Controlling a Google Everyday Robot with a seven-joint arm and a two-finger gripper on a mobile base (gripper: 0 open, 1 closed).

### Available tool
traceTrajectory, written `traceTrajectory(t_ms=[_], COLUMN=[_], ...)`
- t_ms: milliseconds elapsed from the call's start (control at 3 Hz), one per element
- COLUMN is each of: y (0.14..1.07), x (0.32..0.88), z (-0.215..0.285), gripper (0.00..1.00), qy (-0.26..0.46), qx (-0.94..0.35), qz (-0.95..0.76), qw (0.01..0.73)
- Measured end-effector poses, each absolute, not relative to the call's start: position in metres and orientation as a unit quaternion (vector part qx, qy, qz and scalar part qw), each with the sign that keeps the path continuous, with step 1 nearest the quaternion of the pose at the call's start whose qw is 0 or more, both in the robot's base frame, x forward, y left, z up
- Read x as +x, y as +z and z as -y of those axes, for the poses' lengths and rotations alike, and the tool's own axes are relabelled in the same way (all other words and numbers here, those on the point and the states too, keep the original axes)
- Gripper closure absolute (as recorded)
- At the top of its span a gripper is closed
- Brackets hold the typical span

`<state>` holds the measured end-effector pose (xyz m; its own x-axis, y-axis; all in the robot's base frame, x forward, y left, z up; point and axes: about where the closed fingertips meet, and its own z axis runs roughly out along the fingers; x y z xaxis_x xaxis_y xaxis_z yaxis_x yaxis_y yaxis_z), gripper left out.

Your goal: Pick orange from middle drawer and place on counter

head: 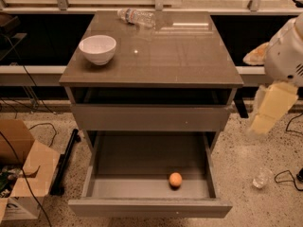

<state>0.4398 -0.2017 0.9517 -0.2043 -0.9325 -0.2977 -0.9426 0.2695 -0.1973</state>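
The small smooth round orange fruit [175, 179] looks light, firm and roll-prone, so grip across its middle; the pale yellowish tool [267, 109] hangs right of the open grey-brown drawer [142, 160], and it stands wide open.

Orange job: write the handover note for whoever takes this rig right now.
Gripper: hangs to the right of the cabinet, well away from the fruit and touching nothing.
Small round orange: on the floor of the open grey-brown middle drawer, near its front, right of centre.
Glossy grey-brown counter: carries a white bowl at its front left and a clear plastic bottle lying at the back.
Done: drawer is open.
Left: reach in, grasp the orange, lift it, set it on bare counter.
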Motion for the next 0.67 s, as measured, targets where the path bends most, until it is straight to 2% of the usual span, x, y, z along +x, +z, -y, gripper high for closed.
traceTrajectory(t_ms=[667], y=[0.879], x=[0.454], z=[0.166], gripper=[0.00], qy=[0.130], qx=[-0.598], qz=[-0.753], qw=[0.242])
